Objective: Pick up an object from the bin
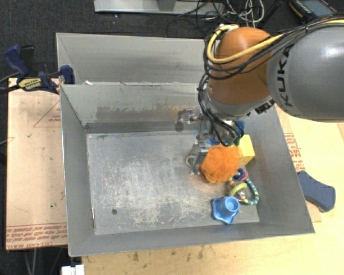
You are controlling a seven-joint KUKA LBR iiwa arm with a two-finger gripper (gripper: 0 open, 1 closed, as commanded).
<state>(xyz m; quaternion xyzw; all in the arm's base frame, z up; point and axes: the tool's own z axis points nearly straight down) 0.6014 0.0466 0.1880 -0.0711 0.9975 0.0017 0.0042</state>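
While the gripper (196, 160) hangs low inside the grey bin (132, 176), the camera view puts its metal tip just to the view's left of an orange fuzzy ball (221, 164). The two look close enough to touch, though I cannot tell whether there is real contact. Whether the gripper is apart or together I cannot tell either, because the arm's orange cover (241, 67) and its cables hide most of it from above. Nothing is seen clamped in it, so I judge the grasp as not yet made.

Everything else lies round that ball. A yellow block (247, 148) sits just behind it on the right, touching or nearly so. A ring of coloured beads (245, 189) lies just in front of the ball to the right. A small blue cup-like piece (225, 209) lies beyond the beads, nearer the bin's front wall. Left of the ball the bin floor is bare.

To do this step well, the gripper probably needs to shift right until it straddles the ball's middle. It should then sink straight and close softly, since the fuzz looks yielding and could slip out. Keeping clear of the yellow block should avoid dragging it along.
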